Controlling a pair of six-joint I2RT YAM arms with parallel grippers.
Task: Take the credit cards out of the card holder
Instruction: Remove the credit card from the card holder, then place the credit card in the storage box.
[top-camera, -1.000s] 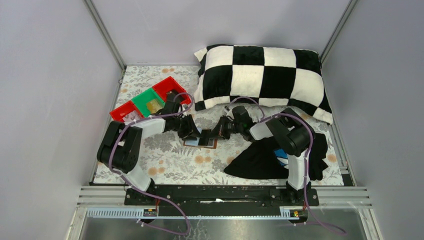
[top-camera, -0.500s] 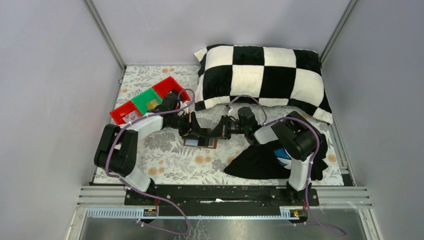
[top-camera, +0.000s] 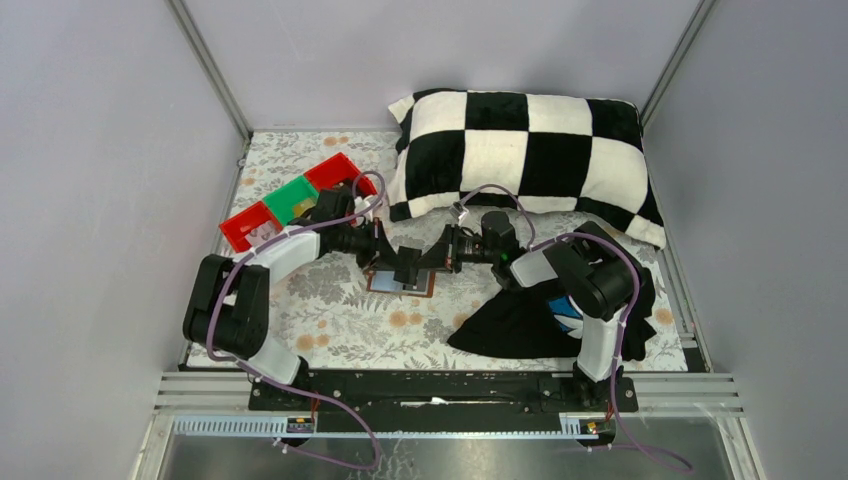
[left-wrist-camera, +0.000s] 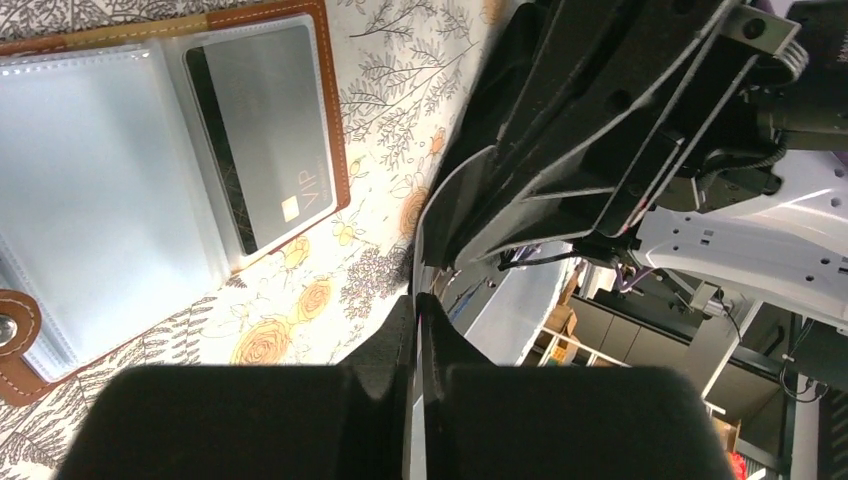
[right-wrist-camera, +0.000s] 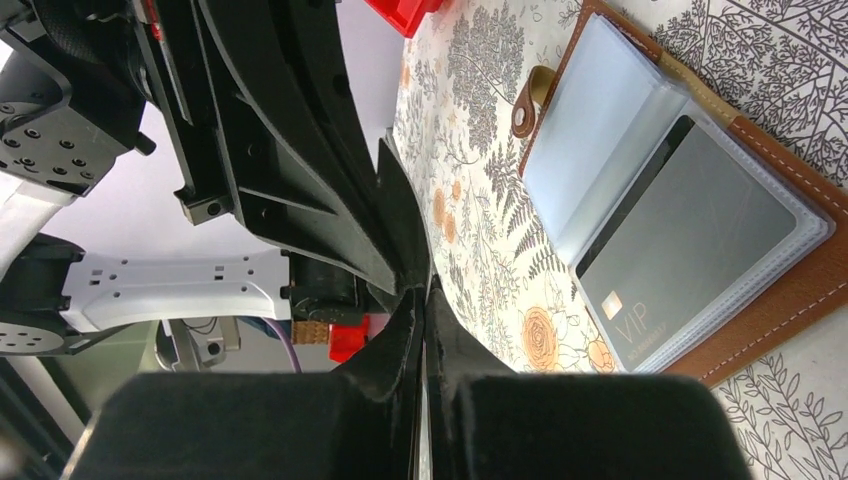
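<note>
Just above the open card holder (top-camera: 402, 284), the left end effector (left-wrist-camera: 418, 300) and right end effector (right-wrist-camera: 422, 290) meet tip to tip. Both seem pinched on one edge-on credit card (left-wrist-camera: 415, 262), likely a handover. A grey card (left-wrist-camera: 265, 135) sits in the holder's pocket.

Floral table (top-camera: 330, 322): wallet (top-camera: 398, 288), trays (top-camera: 290, 203), pillow (top-camera: 520, 160), cloth (top-camera: 510, 322)

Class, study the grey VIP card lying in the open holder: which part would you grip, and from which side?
Probably the striped long edge of the card, by the fold, approached low from the fold side. It lies flat under a clear sleeve, and the rim of the holder blocks its outer edge, so no top pinch. Where the sleeve opens I cannot tell.
</note>
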